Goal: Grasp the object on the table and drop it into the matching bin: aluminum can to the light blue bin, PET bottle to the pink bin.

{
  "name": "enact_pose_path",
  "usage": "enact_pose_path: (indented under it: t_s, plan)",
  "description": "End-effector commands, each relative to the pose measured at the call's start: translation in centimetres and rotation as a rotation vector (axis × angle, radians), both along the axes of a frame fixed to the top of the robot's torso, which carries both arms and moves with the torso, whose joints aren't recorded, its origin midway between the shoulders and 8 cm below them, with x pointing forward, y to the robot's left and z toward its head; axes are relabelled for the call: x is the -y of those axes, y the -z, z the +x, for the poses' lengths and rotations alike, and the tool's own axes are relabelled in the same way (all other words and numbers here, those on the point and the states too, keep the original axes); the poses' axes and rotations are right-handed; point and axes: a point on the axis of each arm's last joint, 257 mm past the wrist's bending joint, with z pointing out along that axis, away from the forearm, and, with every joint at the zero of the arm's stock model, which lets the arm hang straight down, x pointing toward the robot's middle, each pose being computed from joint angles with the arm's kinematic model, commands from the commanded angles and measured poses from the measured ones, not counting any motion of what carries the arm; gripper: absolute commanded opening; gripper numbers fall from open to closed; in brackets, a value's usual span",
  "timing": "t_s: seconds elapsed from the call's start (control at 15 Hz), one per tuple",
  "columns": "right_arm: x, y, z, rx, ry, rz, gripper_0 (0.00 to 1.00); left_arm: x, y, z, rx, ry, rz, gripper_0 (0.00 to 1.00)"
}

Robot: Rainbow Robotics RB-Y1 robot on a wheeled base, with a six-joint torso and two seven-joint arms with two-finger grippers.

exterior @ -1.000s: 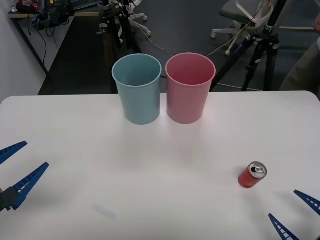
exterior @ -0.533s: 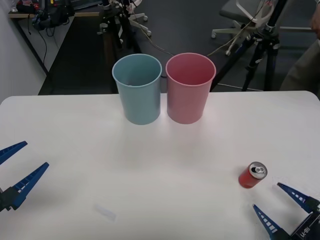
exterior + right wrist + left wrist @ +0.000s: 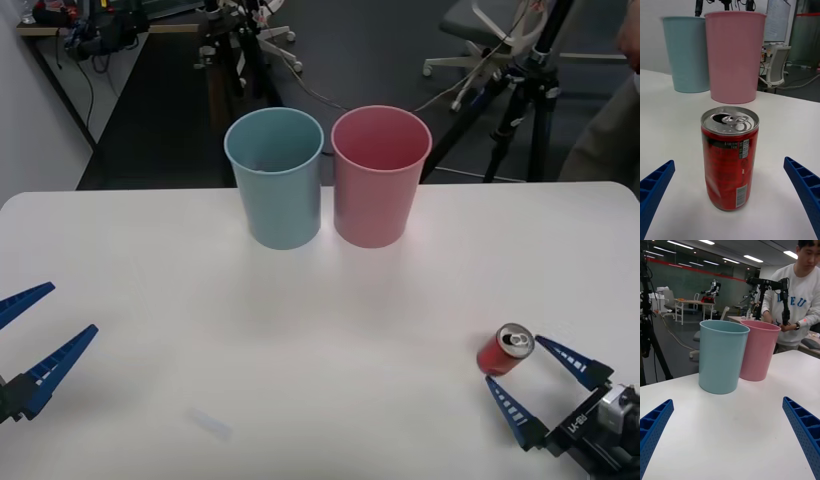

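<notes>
the aluminum can (image 3: 505, 349) stands upright on the surface (image 3: 300, 330), near your right pincer (image 3: 538, 381), whose fingers are spread wide. you're in the approach: push forward, then close. left pincer (image 3: 30, 335) waits open, well apart.

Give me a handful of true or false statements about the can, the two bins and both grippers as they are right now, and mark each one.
1. The aluminum can stands upright on the table. True.
2. The right gripper is shut on the can. False: its fingers are open, one on each side of the can, not touching it.
3. The light blue bin stands to the left of the pink bin in the front view. True.
4. The can already lies inside the pink bin. False: it is on the table, near the right front edge.
5. The left gripper is open at the table's left edge, far from the can. True.
</notes>
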Motion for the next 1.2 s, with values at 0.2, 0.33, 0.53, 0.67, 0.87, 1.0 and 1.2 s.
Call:
enact_pose_path:
  t_s: [0.2, 0.33, 0.53, 0.67, 0.87, 1.0, 1.2]
  plan:
    - [-1.5, 0.1, 2.3, 0.003, 0.011, -0.01, 1.0, 0.0, 0.0, 0.0, 0.0, 0.0, 0.0, 1.0]
    - [-2.3, 0.1, 3.0, 0.004, 0.01, -0.007, 1.0, 0.0, 0.0, 0.0, 0.0, 0.0, 0.0, 1.0]
    - [-3.3, 0.3, 3.8, -0.001, 0.007, -0.011, 1.0, 0.0, 0.0, 0.0, 0.0, 0.0, 0.0, 1.0]
    - [-3.7, 0.2, 4.0, 0.005, 0.001, -0.009, 1.0, 0.0, 0.0, 0.0, 0.0, 0.0, 0.0, 1.0]
    - [-4.0, 0.3, 3.9, -0.002, -0.006, -0.004, 0.24, 0.0, 0.0, 0.0, 0.0, 0.0, 0.0, 1.0]
    - [-4.0, 0.3, 4.0, -0.001, -0.006, -0.004, 0.0, 0.0, 0.0, 0.0, 0.0, 0.0, 0.0, 1.0]
    - [-4.0, 0.2, 4.0, 0.001, -0.004, -0.003, 0.0, 0.0, 0.0, 0.0, 0.0, 0.0, 0.0, 1.0]
